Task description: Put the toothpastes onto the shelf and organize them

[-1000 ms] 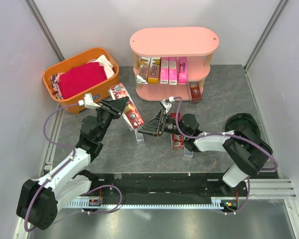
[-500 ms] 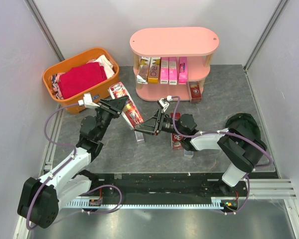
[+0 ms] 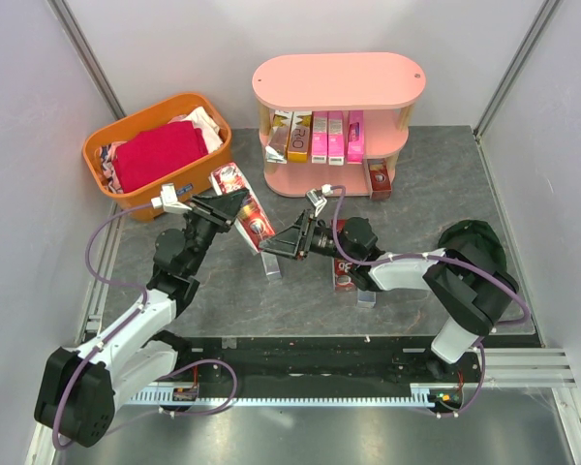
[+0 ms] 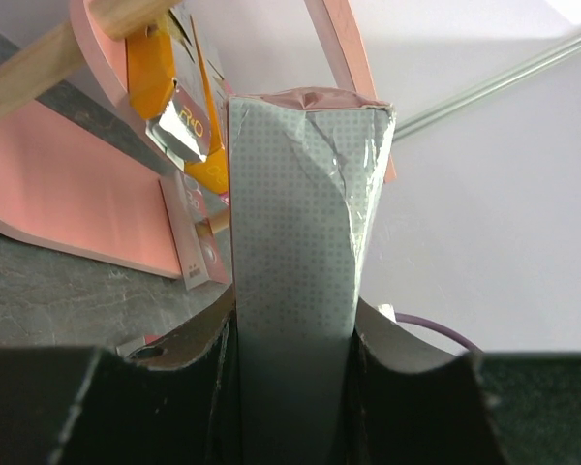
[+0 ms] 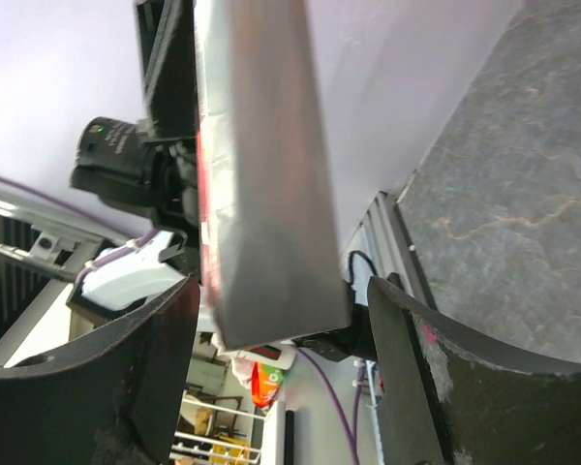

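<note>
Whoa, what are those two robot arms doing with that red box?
The left hand is holding a dark red toothpaste carton up off the table. The right hand is open around the carton's other end and has not closed on it. Several cartons sit on the pink shelf's middle tier.

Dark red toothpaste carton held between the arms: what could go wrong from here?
1. The left gripper is shut on the dark red toothpaste carton, while the right gripper has open fingers astride its other end; releasing early could drop it.
2. In the left wrist view the carton's top looks creased, so a second squeeze might crush it.
</note>
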`<state>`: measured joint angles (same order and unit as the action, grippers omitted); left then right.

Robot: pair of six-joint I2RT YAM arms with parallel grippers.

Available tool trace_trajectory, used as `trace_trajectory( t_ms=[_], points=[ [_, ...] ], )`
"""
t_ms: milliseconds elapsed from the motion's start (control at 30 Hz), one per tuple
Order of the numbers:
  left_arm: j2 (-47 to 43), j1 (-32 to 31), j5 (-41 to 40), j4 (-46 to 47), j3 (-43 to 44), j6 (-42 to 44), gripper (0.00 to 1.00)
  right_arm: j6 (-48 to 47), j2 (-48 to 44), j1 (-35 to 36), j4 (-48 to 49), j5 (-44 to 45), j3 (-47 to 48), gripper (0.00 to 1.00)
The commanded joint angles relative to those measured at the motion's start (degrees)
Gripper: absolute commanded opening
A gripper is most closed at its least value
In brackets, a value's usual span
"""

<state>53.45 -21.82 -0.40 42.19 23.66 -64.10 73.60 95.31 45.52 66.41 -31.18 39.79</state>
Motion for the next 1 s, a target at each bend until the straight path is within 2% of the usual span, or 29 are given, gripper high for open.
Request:
trace_trajectory(
  t_ms=[0,167,267,367,400,467,500,533,600,633,700,733,833,967],
  points=[
    [-1.07,0.12,1.72,5.09,0.16,-2.79,0.24,-3.73,-0.12,-0.34,-1.64,2.44,1.43,0.79],
    [0.34,0.12,3.21,7.37,-0.02,-3.58,0.24,-3.56,0.49,-0.34,-0.50,2.88,2.22,0.81],
    [0.95,0.29,3.57,8.25,-0.46,-4.37,0.24,-2.94,0.23,-0.78,1.43,3.05,2.05,0.75],
    [1.22,0.38,3.74,8.43,-0.63,-4.63,0.24,-3.11,-0.56,-1.04,2.58,1.83,2.40,0.56],
    [1.30,0.47,3.74,8.52,-0.63,-4.81,0.24,-3.20,-0.91,-0.96,2.32,1.74,2.40,0.43],
    [1.48,0.64,3.75,8.61,-0.72,-4.81,0.28,-3.64,-2.13,-0.96,1.62,1.91,1.96,0.32],
    [1.39,0.73,3.83,8.69,-0.81,-4.72,0.32,-3.99,-2.49,-1.13,0.40,2.09,1.78,0.27],
    [1.31,0.99,3.75,8.69,-0.90,-4.72,0.43,-4.43,-3.02,-1.13,-0.31,2.26,1.61,0.26],
    [1.39,1.26,3.92,8.17,-1.07,-4.55,0.55,-5.66,-4.16,-1.57,-2.68,2.61,1.08,0.25],
    [1.48,1.69,3.92,7.64,-0.99,-4.55,0.72,-6.10,-4.51,-1.66,-3.47,2.79,0.90,0.24],
    [1.04,2.31,4.36,5.63,-0.55,-4.02,0.83,-6.98,-5.39,-2.27,-6.10,3.40,0.11,0.24],
    [0.95,2.92,4.45,4.66,-0.11,-3.85,0.92,-7.24,-5.57,-2.45,-7.16,3.58,-0.32,0.23],
    [0.25,4.06,4.89,-0.42,1.55,-2.00,1.00,-7.69,-5.92,-3.41,-10.42,4.19,-1.73,0.22],
    [-1.15,4.69,3.75,-9.74,4.98,3.87,1.00,-8.12,-6.10,-5.08,-13.85,4.37,-4.01,0.20]
  ],
)
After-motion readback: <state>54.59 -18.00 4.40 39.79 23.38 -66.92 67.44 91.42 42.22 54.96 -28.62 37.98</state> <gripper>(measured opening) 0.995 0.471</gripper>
